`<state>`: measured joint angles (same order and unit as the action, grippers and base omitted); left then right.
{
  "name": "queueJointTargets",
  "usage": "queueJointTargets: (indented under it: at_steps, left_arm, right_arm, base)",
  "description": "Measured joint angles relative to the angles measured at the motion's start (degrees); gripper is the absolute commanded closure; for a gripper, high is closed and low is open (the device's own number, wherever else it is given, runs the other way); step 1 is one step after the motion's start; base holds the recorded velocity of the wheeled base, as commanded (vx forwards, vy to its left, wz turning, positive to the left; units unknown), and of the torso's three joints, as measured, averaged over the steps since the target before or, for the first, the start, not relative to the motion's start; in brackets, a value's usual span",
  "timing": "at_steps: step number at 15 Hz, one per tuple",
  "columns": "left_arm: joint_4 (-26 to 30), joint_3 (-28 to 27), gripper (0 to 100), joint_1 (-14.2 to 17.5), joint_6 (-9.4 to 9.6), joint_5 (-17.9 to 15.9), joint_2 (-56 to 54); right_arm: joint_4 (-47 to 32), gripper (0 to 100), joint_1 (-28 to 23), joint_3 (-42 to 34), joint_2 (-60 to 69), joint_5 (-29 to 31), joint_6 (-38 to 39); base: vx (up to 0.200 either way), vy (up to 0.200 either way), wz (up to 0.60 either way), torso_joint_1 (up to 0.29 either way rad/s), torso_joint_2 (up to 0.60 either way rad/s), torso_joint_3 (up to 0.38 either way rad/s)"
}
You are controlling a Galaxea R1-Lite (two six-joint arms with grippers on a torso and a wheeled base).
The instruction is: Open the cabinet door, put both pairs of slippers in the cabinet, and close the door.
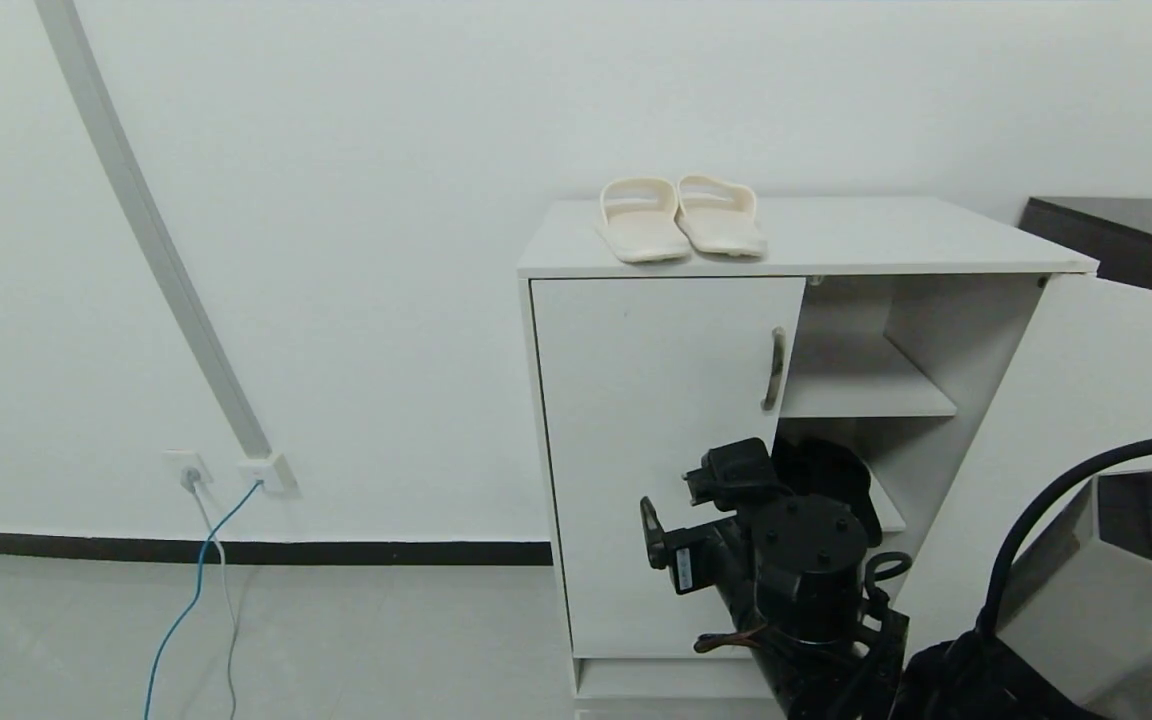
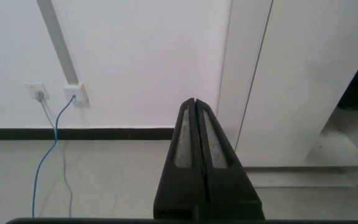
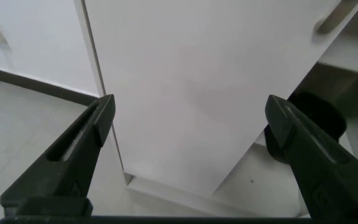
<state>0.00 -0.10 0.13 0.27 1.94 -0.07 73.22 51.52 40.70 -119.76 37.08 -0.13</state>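
Cream moulded slippers point(image 1: 681, 218) sit side by side on the flat white cabinet point(image 1: 886, 235) top, well above the fingers.
Right gripper point(image 3: 188, 124) fingers point(image 3: 73, 155) spread wide before the smooth closed door point(image 3: 185, 93); rounded black slippers point(image 3: 322, 112) lie on the shelf just beyond. Left gripper point(image 2: 195, 143) fingers press flat together.
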Motion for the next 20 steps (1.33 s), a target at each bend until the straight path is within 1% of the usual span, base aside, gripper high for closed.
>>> queueJointTargets:
  at_steps: [10,20]
  left_arm:
    - [0.0,0.0,100,0.0,-0.02,-0.1,0.0]
    - [0.0,0.0,100,0.0,0.0,0.0,0.0]
  right_arm:
    - [0.0,0,0.0,-0.2,-0.1,0.0,0.1]
    - [0.0,0,0.6,-0.4,-1.1,-0.3,-0.5]
  base:
    - [0.0,0.0,0.0,0.169,-0.49,-0.32]
    - [0.0,0.0,0.0,0.24,-0.57,-0.329]
